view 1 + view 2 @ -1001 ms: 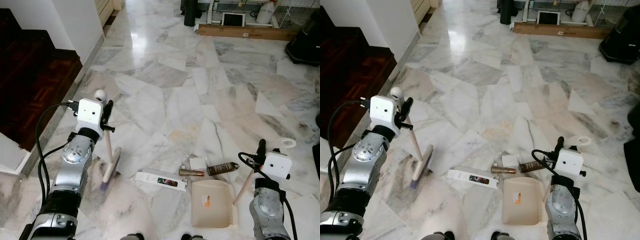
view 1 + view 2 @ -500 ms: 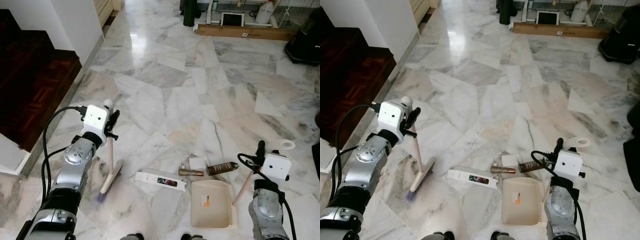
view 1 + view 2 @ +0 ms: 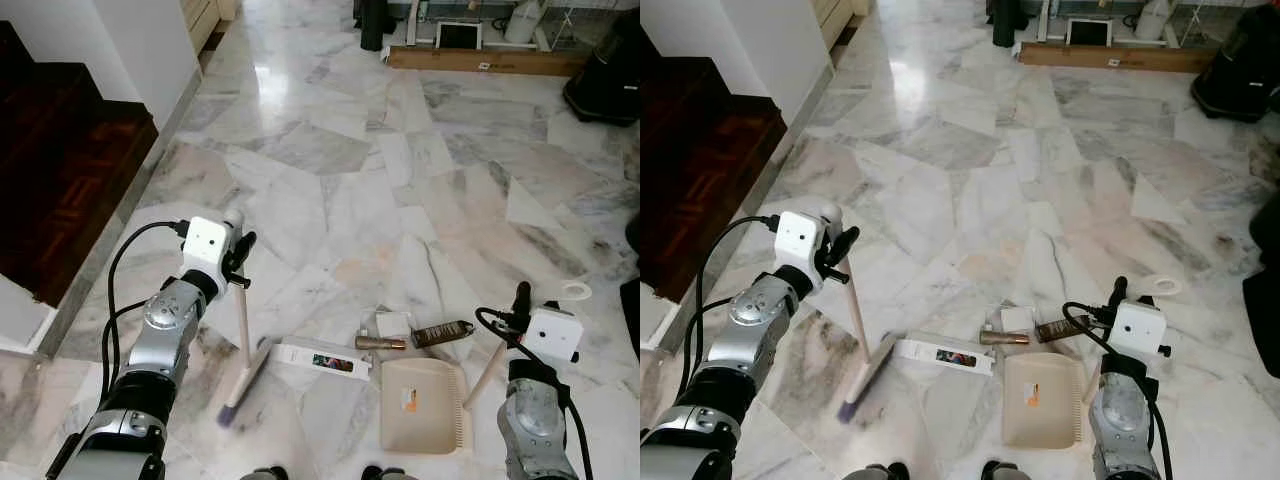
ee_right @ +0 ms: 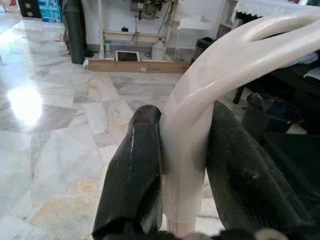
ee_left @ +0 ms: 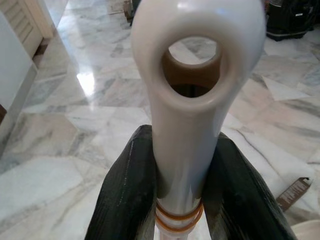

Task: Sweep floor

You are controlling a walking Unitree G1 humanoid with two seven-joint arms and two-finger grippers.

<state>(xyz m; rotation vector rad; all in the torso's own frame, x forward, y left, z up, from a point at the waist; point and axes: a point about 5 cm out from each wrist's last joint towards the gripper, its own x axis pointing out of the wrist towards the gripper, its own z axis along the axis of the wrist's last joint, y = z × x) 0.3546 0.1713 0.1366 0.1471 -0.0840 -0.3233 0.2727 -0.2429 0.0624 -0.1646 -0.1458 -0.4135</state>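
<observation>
Left gripper (image 5: 180, 200) fingers clamped on broom (image 3: 243, 345) handle, its head on the floor just left of the white box (image 3: 322, 360), long axis slanting from near left to far right; right gripper (image 4: 182, 190) clamped on dustpan handle, litter just beyond its mouth.

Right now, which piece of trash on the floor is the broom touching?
The long white box, lying flat. The broom head meets its left end. The brown tube, dark wrapper and small white card lie farther right, above the dustpan.
</observation>
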